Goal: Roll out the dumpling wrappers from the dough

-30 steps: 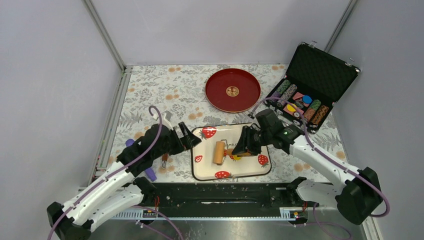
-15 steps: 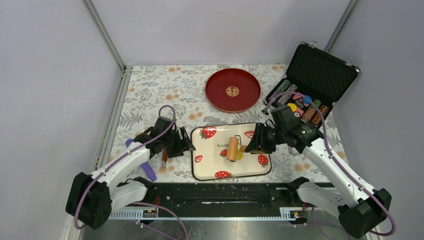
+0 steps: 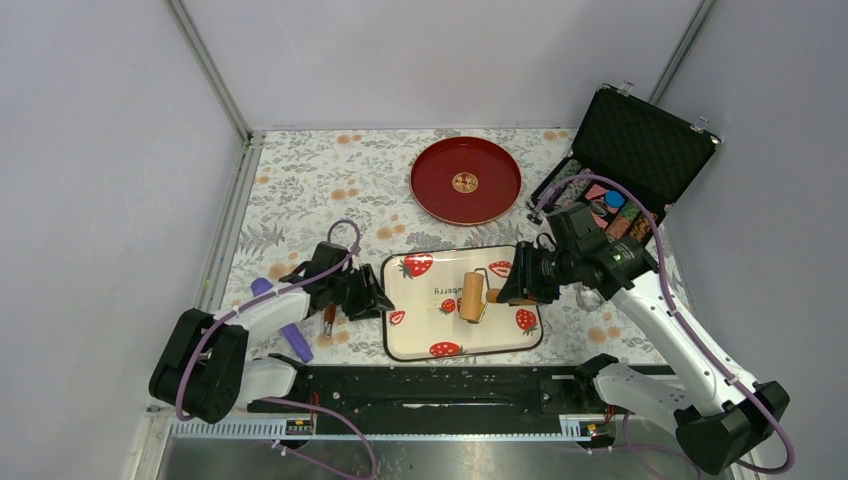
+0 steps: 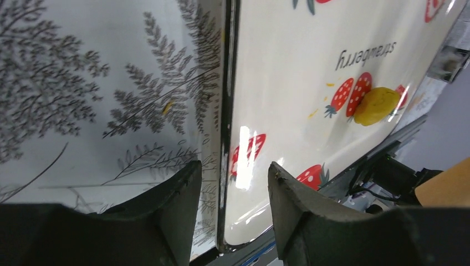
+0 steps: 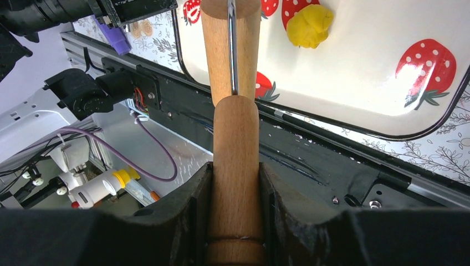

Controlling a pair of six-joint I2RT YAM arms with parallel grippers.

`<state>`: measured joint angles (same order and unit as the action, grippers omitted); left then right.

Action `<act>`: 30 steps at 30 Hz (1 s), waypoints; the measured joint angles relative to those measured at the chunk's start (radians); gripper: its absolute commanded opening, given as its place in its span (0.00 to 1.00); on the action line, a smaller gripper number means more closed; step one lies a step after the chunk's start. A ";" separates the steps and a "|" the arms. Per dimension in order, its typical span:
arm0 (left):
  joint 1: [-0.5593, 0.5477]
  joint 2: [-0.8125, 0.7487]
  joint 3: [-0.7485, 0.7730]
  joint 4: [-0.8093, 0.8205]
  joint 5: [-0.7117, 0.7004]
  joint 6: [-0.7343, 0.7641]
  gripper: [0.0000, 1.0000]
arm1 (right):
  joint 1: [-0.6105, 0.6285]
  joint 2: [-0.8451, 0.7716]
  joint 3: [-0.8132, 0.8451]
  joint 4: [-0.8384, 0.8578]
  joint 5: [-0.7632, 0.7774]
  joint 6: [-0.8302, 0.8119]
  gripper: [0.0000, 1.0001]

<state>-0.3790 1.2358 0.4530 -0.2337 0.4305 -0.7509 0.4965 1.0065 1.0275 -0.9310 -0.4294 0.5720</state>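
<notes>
right gripper (image 5: 235,184) clamps roller (image 3: 472,297); dough (image 5: 309,26) a lump on tray (image 3: 421,325)

Left arm (image 3: 262,306), right arm (image 3: 662,322): white link shells, black joints and wrists. Purple cable (image 3: 345,223) looped loose along each arm. Bases (image 3: 192,365): black rounded housings. Small green dot on right wrist (image 3: 617,257), probably status LED, too small to confirm. Left fingers (image 4: 174,221), right fingers (image 5: 191,221): thick, matte black, rough moulded finish.
</notes>
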 measured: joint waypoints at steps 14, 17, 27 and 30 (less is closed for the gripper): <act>0.002 0.058 -0.023 0.108 0.041 -0.005 0.24 | 0.000 0.088 0.094 -0.142 0.075 -0.067 0.00; 0.003 0.058 -0.032 0.118 0.037 -0.006 0.20 | 0.000 0.123 0.138 -0.175 0.096 -0.087 0.00; 0.003 0.065 -0.056 0.183 0.039 -0.016 0.12 | 0.000 0.225 0.249 -0.252 0.156 -0.128 0.00; 0.003 0.065 -0.063 0.196 0.041 -0.016 0.11 | 0.000 0.261 0.275 -0.274 0.166 -0.138 0.00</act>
<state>-0.3756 1.3010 0.3901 -0.0380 0.4717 -0.7673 0.4961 1.2678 1.3025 -1.2045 -0.2638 0.4343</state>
